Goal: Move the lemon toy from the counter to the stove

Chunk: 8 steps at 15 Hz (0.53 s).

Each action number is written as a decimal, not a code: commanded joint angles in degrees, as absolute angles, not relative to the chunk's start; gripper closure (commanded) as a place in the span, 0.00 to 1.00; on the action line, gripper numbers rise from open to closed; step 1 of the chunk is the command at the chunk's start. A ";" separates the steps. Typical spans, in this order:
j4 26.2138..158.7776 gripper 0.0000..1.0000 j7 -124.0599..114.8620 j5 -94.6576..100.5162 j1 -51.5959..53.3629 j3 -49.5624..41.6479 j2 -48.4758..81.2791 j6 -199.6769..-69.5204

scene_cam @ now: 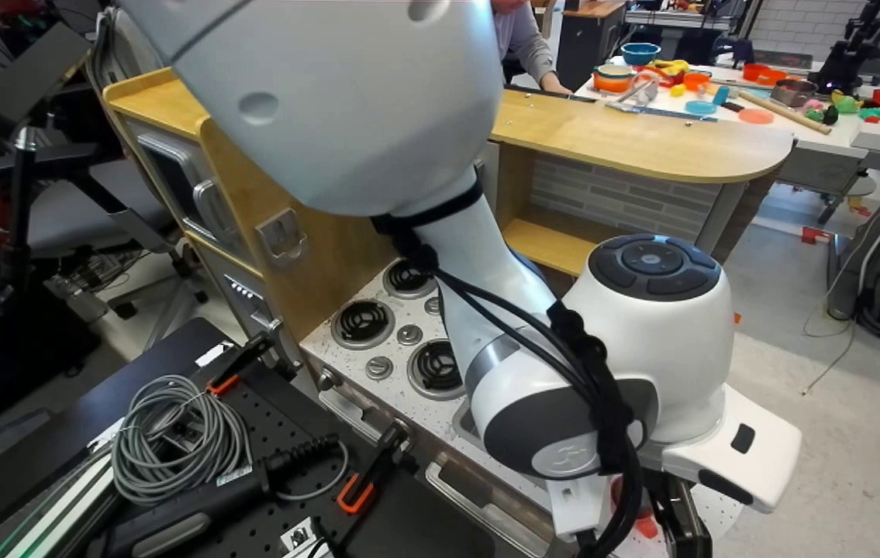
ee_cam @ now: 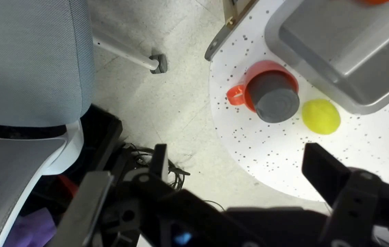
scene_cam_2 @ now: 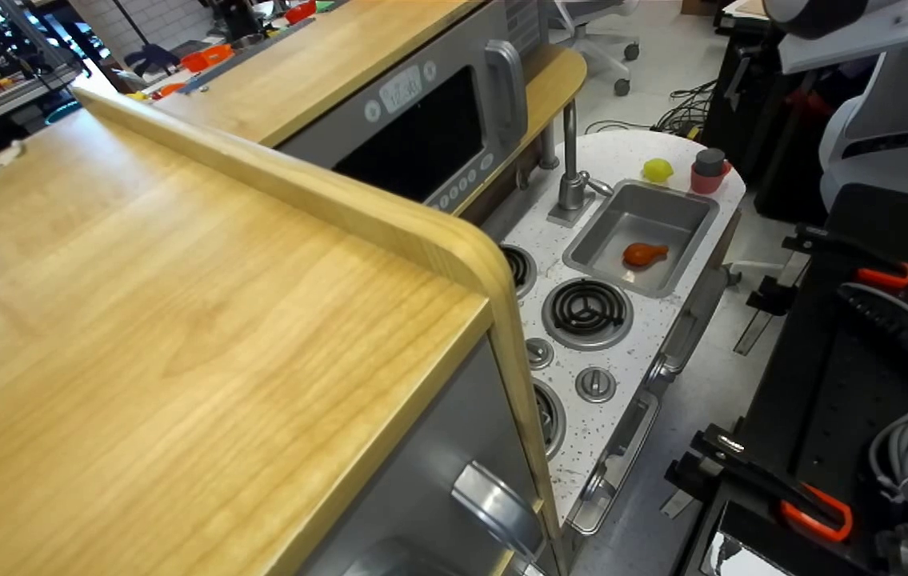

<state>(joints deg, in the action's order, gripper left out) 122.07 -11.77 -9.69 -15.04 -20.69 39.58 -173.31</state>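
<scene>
The lemon toy (scene_cam_2: 657, 170) is a small yellow-green fruit lying on the white speckled counter (scene_cam_2: 622, 148), close to the sink. It also shows in the wrist view (ee_cam: 321, 116), right of a red mug; in an exterior view the arm hides it. My gripper (ee_cam: 237, 151) is open and empty above the counter's rounded end. The lemon lies just beyond its right fingertip, not between the fingers. In an exterior view only part of the black gripper (scene_cam: 676, 511) shows at the bottom edge. The stove (scene_cam_2: 566, 370) with its black burners lies beyond the sink; it also shows beside the arm (scene_cam: 407, 311).
A red mug (scene_cam_2: 706, 182) with a grey cup in it stands beside the lemon. The grey sink (scene_cam_2: 710, 210) holds an orange-brown toy (scene_cam_2: 646, 254). A faucet (scene_cam_2: 571, 188) rises behind the sink. A wooden cabinet (scene_cam_2: 182, 320) stands beside the stove. A black bench (scene_cam: 253, 442) runs along the front.
</scene>
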 commanded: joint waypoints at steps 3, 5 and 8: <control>110.23 0.00 -21.40 -10.72 -9.10 -25.82 50.10 -171.26; 106.64 0.00 -22.11 -10.16 -8.39 -26.25 52.79 -170.26; 101.47 0.00 -21.06 -9.57 -9.31 -24.83 55.35 -167.79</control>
